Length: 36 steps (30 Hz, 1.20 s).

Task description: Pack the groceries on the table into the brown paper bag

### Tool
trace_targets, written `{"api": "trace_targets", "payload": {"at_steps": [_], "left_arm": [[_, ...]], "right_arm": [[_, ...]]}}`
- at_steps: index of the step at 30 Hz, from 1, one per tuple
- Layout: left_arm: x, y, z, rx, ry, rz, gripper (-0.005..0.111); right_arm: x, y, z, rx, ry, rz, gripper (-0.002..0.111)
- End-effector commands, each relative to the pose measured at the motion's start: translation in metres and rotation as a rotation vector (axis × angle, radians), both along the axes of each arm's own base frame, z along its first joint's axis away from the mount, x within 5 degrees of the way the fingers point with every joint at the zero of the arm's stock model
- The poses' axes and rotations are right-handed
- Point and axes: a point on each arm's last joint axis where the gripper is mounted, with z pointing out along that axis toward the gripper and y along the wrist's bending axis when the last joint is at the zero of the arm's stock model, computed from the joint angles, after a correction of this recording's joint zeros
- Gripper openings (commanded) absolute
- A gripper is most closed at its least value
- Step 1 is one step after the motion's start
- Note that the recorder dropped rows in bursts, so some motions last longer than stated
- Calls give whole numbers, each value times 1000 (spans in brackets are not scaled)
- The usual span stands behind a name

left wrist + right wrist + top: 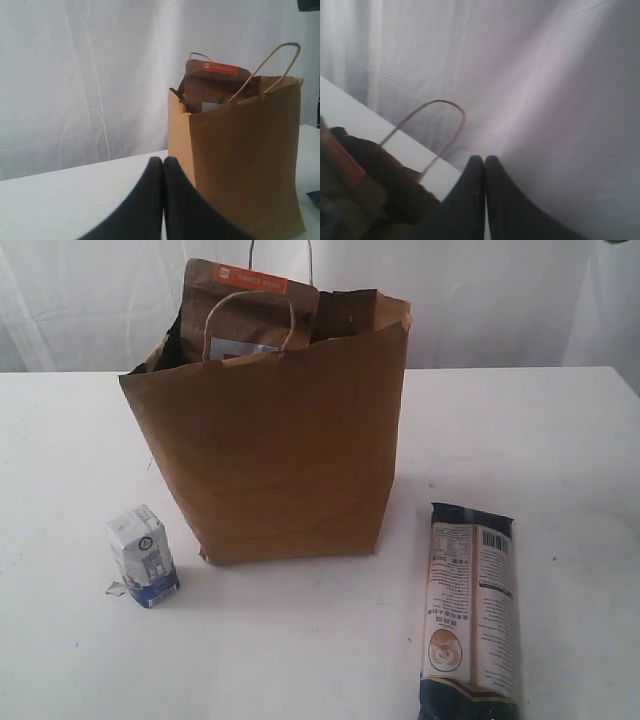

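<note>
The brown paper bag [285,450] stands upright at the middle of the table [560,460]. The brown orange-striped pouch [250,310] sticks up out of its torn rim. A small white-blue carton [145,555] stands on the table left of the bag. The long dark-blue packet [470,615] lies flat at the front right. Neither gripper shows in the exterior view. My left gripper [163,161] is shut and empty, raised beside the bag [245,160]. My right gripper [484,160] is shut and empty, above the bag's rim near a cord handle [437,127]. Can, bottle and jar are out of view.
A white curtain [480,290] hangs behind the table. The bag's two twisted cord handles [250,315] stand up above its rim. A small scrap lies by the carton's foot [115,588].
</note>
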Motion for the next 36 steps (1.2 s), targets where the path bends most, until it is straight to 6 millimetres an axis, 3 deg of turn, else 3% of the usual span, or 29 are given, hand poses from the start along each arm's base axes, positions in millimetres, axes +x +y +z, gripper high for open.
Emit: {"api": "trace_targets", "payload": {"at_steps": [1, 4, 10, 13, 18, 21, 23, 27, 31, 36], "left_arm": [[0, 0, 1, -11, 0, -2, 0], [0, 0, 1, -11, 0, -2, 0], [0, 0, 1, -11, 0, -2, 0], [0, 0, 1, -11, 0, -2, 0], [0, 0, 1, -11, 0, -2, 0], [0, 0, 1, -11, 0, -2, 0], [0, 0, 1, -11, 0, -2, 0], [0, 0, 1, -10, 0, -5, 0], [0, -1, 1, -10, -1, -7, 0], [0, 0, 1, -10, 0, -5, 0]], "right_arm": [[-1, -19, 0, -170, -28, -41, 0], [4, -41, -12, -213, 41, -109, 0], [12, -102, -39, -109, 226, -374, 0], [9, -127, -57, -58, 426, -456, 0], [5, -179, -116, 139, 871, -776, 0], [5, -205, -150, 280, 984, -956, 0], [5, -216, -162, 382, 1016, -1045, 0], [3, -214, -158, 419, 1022, -1015, 0], [-2, -180, -150, 276, 1095, -686, 0], [-2, -138, -147, 258, 1157, -520, 0]]}}
